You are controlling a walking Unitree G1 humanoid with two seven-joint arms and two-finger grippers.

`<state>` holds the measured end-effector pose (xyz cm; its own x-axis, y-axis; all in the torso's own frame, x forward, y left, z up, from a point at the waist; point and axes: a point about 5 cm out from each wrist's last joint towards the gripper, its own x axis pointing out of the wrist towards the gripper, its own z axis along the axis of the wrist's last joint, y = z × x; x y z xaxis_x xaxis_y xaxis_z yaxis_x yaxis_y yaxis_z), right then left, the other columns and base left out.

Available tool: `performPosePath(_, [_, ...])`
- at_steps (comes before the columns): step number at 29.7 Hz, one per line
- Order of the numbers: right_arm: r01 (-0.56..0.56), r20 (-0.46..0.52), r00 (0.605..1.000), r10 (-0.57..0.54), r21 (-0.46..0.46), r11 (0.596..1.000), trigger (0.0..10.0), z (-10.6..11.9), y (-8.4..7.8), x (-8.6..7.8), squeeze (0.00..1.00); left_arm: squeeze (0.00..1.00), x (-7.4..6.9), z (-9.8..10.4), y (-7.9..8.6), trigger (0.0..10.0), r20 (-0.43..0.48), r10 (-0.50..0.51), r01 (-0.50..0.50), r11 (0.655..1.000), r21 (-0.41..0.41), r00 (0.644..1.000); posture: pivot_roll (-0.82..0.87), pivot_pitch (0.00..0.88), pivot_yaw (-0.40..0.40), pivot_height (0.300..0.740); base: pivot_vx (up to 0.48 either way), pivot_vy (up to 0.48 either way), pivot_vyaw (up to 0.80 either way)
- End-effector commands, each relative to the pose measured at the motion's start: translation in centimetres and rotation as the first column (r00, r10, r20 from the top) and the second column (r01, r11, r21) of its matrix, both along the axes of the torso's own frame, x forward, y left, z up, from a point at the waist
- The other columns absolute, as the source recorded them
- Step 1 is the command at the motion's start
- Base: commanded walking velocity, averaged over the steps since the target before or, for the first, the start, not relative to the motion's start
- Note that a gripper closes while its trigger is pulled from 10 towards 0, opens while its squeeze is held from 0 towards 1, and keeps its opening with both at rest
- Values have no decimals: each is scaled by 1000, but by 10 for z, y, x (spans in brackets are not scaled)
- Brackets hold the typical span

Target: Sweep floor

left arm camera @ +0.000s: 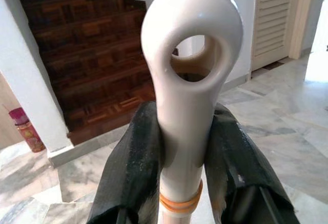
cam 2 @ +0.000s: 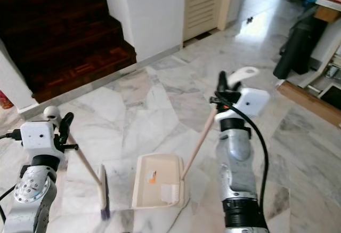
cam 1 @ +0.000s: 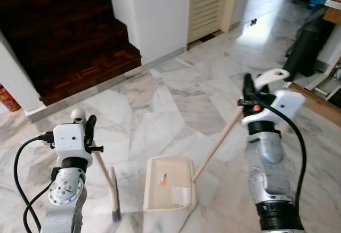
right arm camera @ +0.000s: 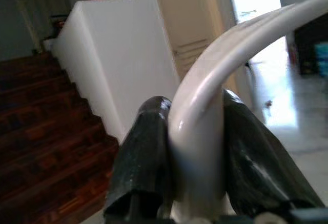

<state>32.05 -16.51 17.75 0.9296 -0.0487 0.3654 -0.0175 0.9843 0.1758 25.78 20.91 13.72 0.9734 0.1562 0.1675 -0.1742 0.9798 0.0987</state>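
left eye view: the dustpan lies on the marble floor below the staircase, the broom just beside it; its orange sticker is unreadable. left wrist view: left end effector pinches the broom handle. right wrist view: right end effector pinches the dustpan handle.

Dark wooden stairs, white wall, louvred door, black bag.
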Motion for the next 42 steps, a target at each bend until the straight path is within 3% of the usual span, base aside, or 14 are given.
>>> performPosePath(1, [26,41,999,-26,-6,1000,10000,11,-6,-1,0,0,1,10,-1,10000,45,0,-1,1000,10,999,-10,48,20,740,0,270,0])
performPosePath(12, [60,27,998,-60,-7,998,10000,11,-11,1,0,0,-1,10,6,10000,35,28,-29,999,21,999,-5,63,16,740,0,281,338])
performPosePath(21, [50,27,998,-50,-12,999,10000,12,-8,4,0,0,0,11,6,10000,38,32,-33,999,20,999,1,73,17,740,0,286,0])
performPosePath(28, [36,30,999,-35,-7,999,10000,11,-5,2,0,0,0,11,9,10000,37,37,-38,999,27,999,0,70,18,740,0,284,642])
performPosePath(42, [4,-4,1000,-4,5,1000,10000,8,0,5,0,0,1,12,7,10000,36,30,-31,999,26,999,-1,66,28,740,0,286,0])
